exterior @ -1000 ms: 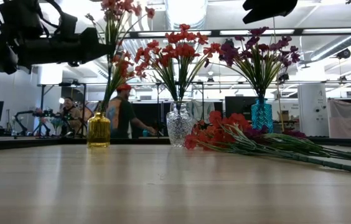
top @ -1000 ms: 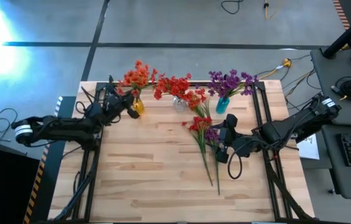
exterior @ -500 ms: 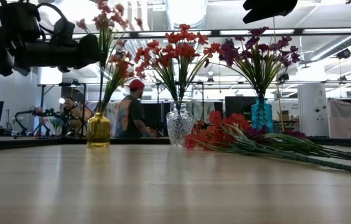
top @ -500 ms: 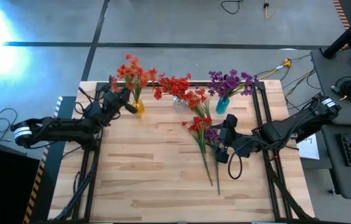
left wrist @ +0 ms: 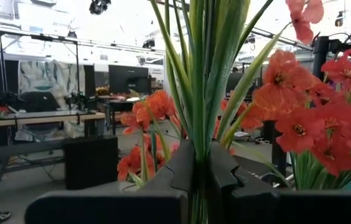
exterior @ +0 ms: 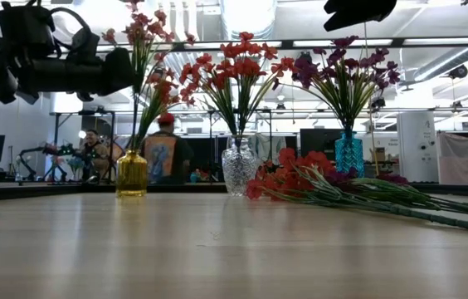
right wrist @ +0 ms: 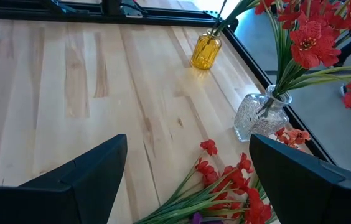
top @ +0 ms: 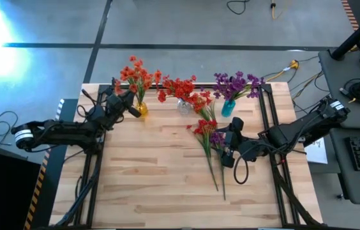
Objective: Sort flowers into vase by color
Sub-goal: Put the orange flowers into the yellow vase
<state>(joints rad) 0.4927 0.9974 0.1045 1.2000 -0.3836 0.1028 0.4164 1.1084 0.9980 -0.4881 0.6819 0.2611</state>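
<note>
My left gripper [top: 131, 107] [exterior: 126, 70] hovers over the yellow vase [top: 141, 110] [exterior: 131, 173] at the table's far left, shut on a bunch of orange-red flowers [top: 136, 73] [exterior: 144, 33]. Red flowers stand in a clear glass vase [top: 184, 106] [exterior: 238, 166], purple ones in a teal vase [top: 228, 107] [exterior: 349, 154]. Loose red and purple sprigs [top: 208, 139] [exterior: 321, 184] lie flat on the wood right of centre. My right gripper [top: 223, 151] [right wrist: 188, 168] hangs open above them, touching nothing. My left gripper [left wrist: 201, 171] pinches the green stems [left wrist: 201, 134] of the orange-red bunch between its two fingers [left wrist: 178, 171], partway up their length. It comes in level from the table's left, fingers across the stems. The bunch stands nearly upright, its lower ends in the yellow vase's neck [exterior: 133, 151].
The three vases stand in a row along the table's far edge. Black frame rails [top: 266, 108] run along the table's left and right sides. Bare wood [top: 154, 179] fills the near half. Beyond the table a person [exterior: 161, 154] moves about among desks.
My left gripper has drawn a little toward the table's left while staying shut. The orange-red bunch has swung from leaning toward the glass vase to nearly upright, its blossoms moving left while the stem ends stayed in the yellow vase.
</note>
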